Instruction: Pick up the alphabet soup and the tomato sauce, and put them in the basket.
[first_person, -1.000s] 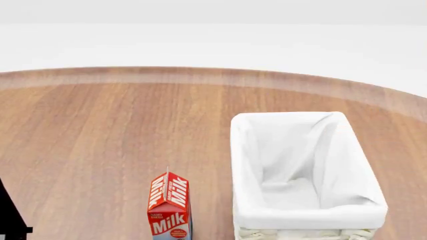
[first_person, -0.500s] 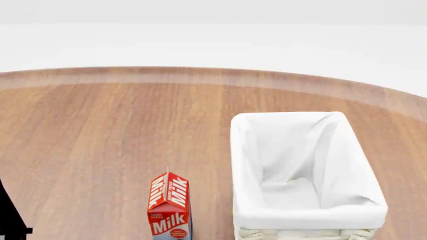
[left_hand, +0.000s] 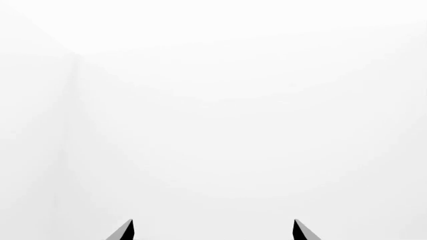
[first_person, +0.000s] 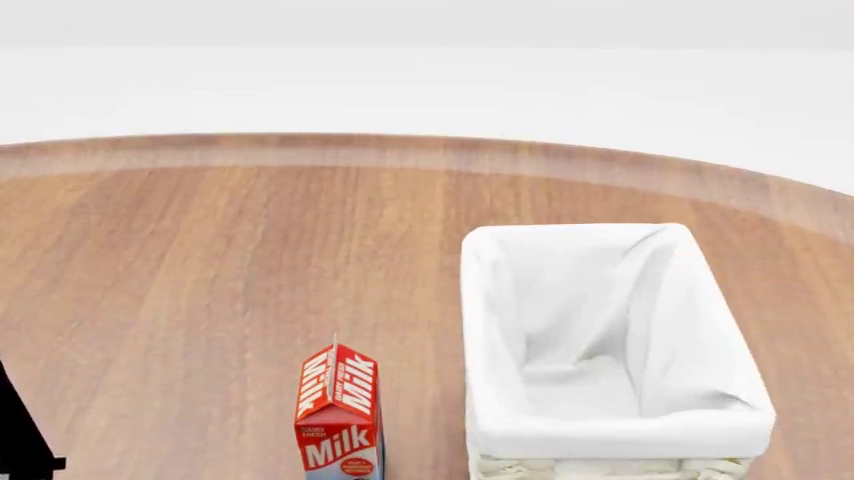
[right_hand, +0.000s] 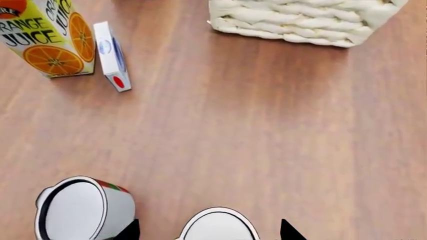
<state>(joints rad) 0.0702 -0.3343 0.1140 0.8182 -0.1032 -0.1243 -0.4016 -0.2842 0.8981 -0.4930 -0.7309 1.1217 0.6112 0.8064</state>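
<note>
The basket (first_person: 621, 432), cream wicker with a white liner, stands at the table's right in the head view and holds nothing I can see. Its woven wall also shows in the right wrist view (right_hand: 300, 20). The tomato sauce can (right_hand: 81, 210) stands beside my right gripper; I see its pale lid and a strip of red and green label. My right gripper (right_hand: 209, 231) is open, its tips on either side of a second can's pale lid (right_hand: 220, 226). That can's label is hidden, so I cannot tell whether it is the alphabet soup. My left gripper (left_hand: 213, 231) is open and empty, facing blank white.
A red milk carton (first_person: 338, 410) stands left of the basket on the wooden table (first_person: 200, 260). An orange juice carton (right_hand: 50, 40) and a small white-and-blue box (right_hand: 110, 55) stand beyond the cans. A black part of my left arm (first_person: 20, 430) shows at the lower left.
</note>
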